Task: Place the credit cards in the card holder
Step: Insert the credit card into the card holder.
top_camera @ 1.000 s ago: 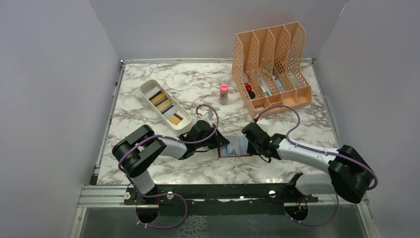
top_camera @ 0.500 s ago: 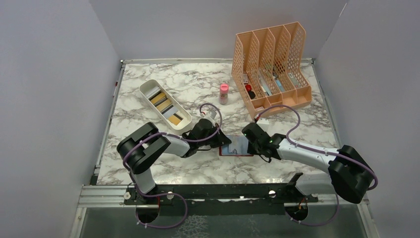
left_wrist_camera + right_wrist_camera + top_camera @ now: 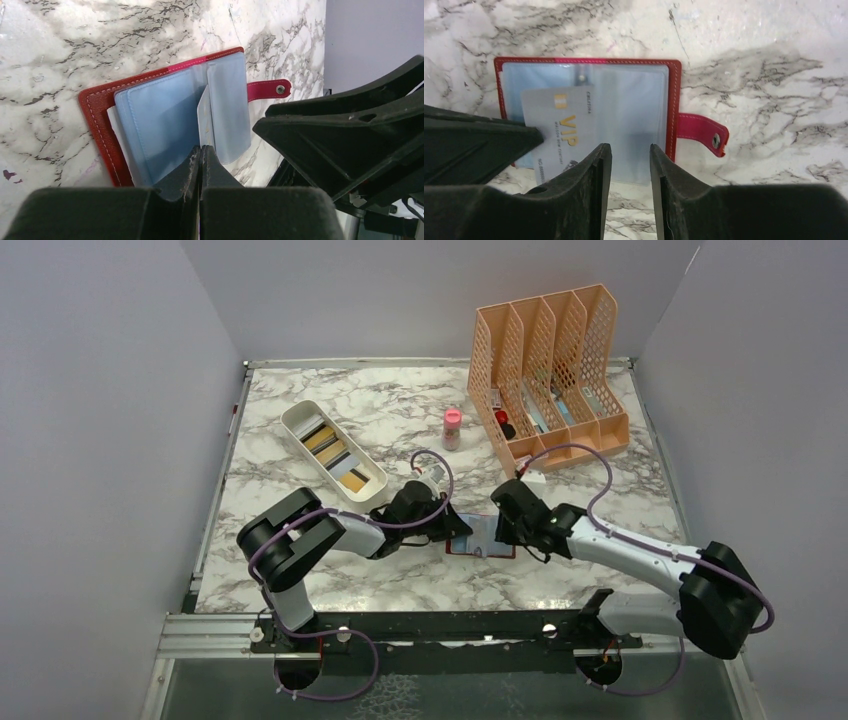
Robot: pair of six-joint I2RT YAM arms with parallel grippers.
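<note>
The left gripper is clenched on the near edge of a grey VIP card. The card reaches out ahead of its fingertips, over the blue sleeves of the open red holder. I cannot tell whether its leading edge has entered a pocket. The right gripper is released and holds nothing, with the holder just ahead of its jaws and the snap strap off to its right.

The likeliest fault is the card riding over a sleeve mouth instead of into it, since the thin plastic lies flat and may buckle. Nothing visibly pins the holder, so a push could slide it across the table. The two grippers face each other closely and could knock together.

The table is marble-patterned and looks smooth, with plain grey walls around it. Beyond the grippers stand a tray of more cards, a small bottle and a peach rack.
</note>
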